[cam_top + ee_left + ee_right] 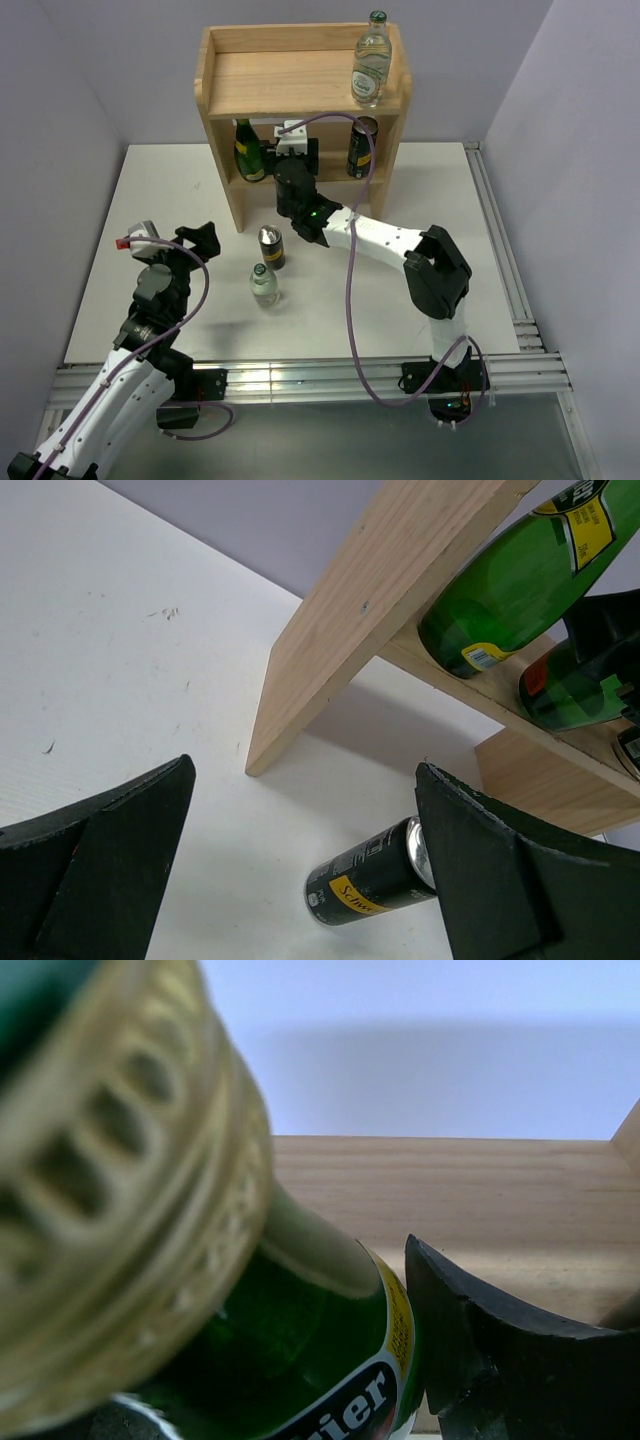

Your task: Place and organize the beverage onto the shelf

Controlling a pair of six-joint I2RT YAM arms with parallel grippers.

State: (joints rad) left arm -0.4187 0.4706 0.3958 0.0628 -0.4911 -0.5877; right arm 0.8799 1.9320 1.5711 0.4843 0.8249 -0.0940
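Your right hand point(293, 152) was reaching into the lower tier of the shelf point(225, 180), pinching the second green bottle point(300, 1350) with one finger point(500, 1360) pressed against its label. That put it between the first green bottle point(247, 150) on the left and the shelf can point(362, 147) on the right, with not much spare room either side. Couldn't tell from any view whether its base was down on the board yet.

So honestly, what I'd have done: eased it down until it sat flat, let go slowly, then pulled straight back toward you, no sideways swing, or you'd clip a neighbour. The purple cable point(350, 270) looped right past the shelf can too, worth watching on the way out.

Your left hand point(172, 240) was spread wide over the desk point(420, 200) near the shelf's left side panel, holding nothing. The top clear bottle point(371, 62) stood at the right end of the upper board. The loose can point(271, 247) and loose clear bottle point(264, 285) were waiting on the desk, close together, just in front of the shelf.
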